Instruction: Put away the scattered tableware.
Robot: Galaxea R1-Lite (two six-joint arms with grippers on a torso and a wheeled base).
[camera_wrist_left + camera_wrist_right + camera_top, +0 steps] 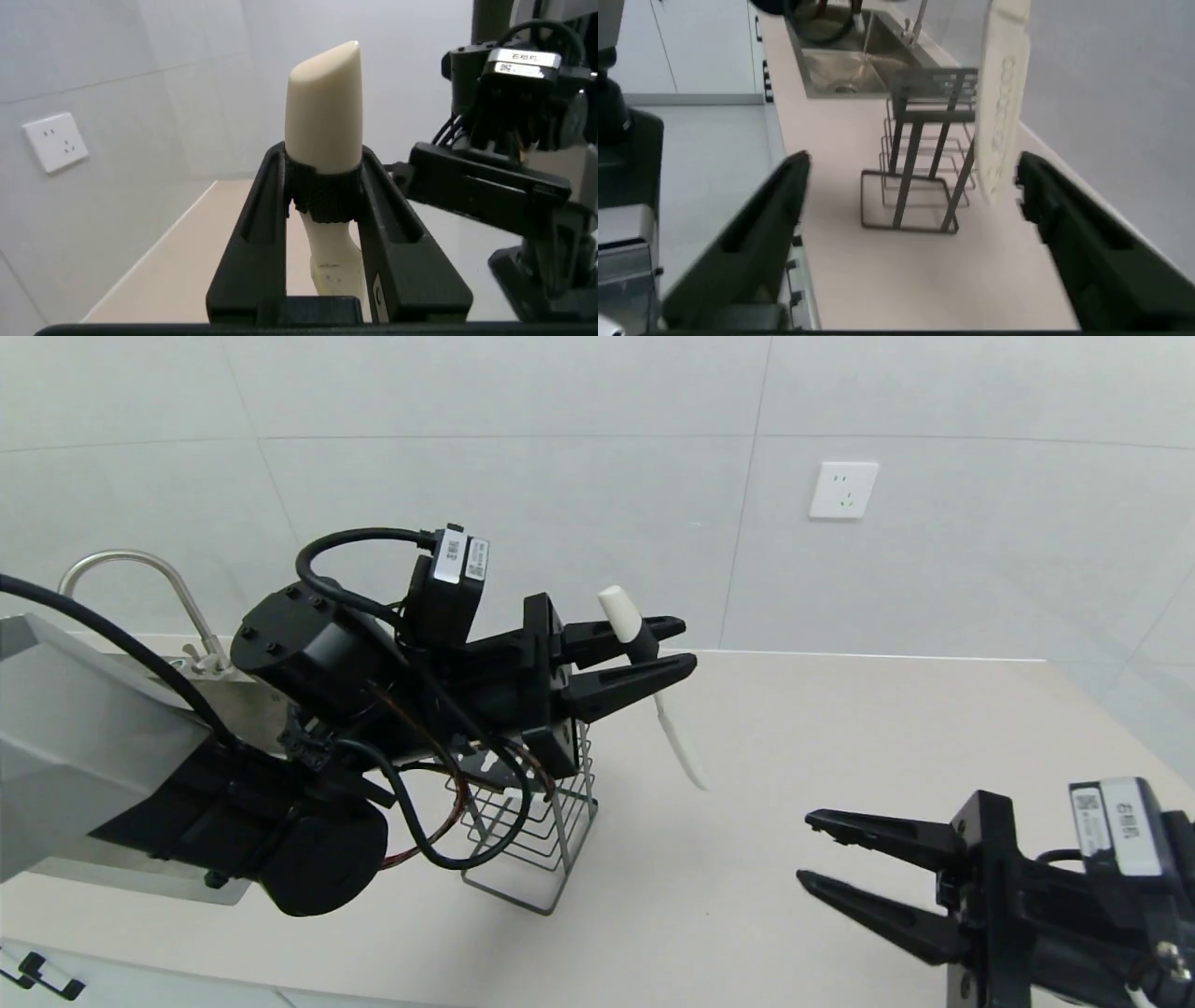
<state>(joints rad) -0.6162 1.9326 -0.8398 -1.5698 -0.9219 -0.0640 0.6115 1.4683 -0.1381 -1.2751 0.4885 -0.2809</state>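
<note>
One utensil (674, 733) near-upright (handle up)

The left gripper (687, 642) clamps the white utensil (674, 733), and its fingers cover the stretch where handle meets blade. Whether it is a knife or a spatula cannot be told. In the head view the blade's tip blurs away. In the left wrist view the blade runs down between the fingers and off the lower edge. In the right wrist view the upper edge cuts off the handle. The left arm and its cables hide the upper left part of the wire rack (551, 845) towards the counter's (840, 728) left end. The sink's (840, 67) far end is cut off. The lower right corner of the head view cuts off the right gripper (806, 847) behind its spread fingers.
</note>
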